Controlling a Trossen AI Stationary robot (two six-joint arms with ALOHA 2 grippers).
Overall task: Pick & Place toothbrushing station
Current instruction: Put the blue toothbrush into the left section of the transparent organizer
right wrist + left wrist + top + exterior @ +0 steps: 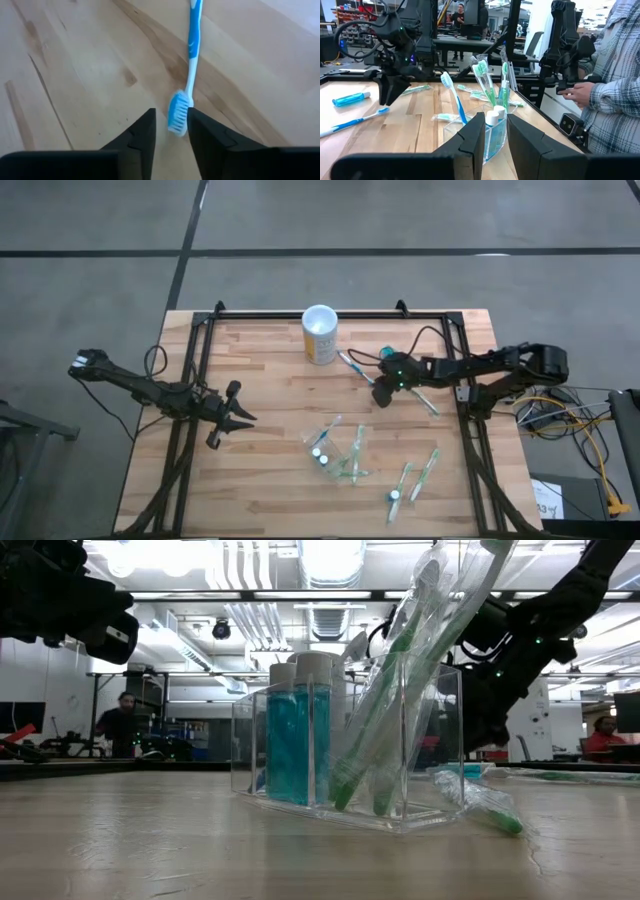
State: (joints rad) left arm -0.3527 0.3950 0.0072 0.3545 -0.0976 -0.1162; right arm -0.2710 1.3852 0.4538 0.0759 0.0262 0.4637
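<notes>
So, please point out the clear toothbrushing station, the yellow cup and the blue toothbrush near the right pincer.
toothbrushing station (345, 755): low view, on its clear front wall.
yellow cup (320, 338): high view, on its side below the white rim.
blue toothbrush (193, 45): right wrist view, on its handle.

wooden table (260, 480) — toothbrushes (425, 474), yellow cup (320, 334)

Left arm (140, 387) stretched in from the left side, bent low. Left gripper (228, 418) at its tip, out over the wood, fingers (472, 140) a little apart, nothing between them.

Right arm (490, 366) reaching in from the right edge, pointing left. Right gripper (382, 393) tipped down close to the wood, fingers (142, 134) slightly apart, nothing pinched.
</notes>
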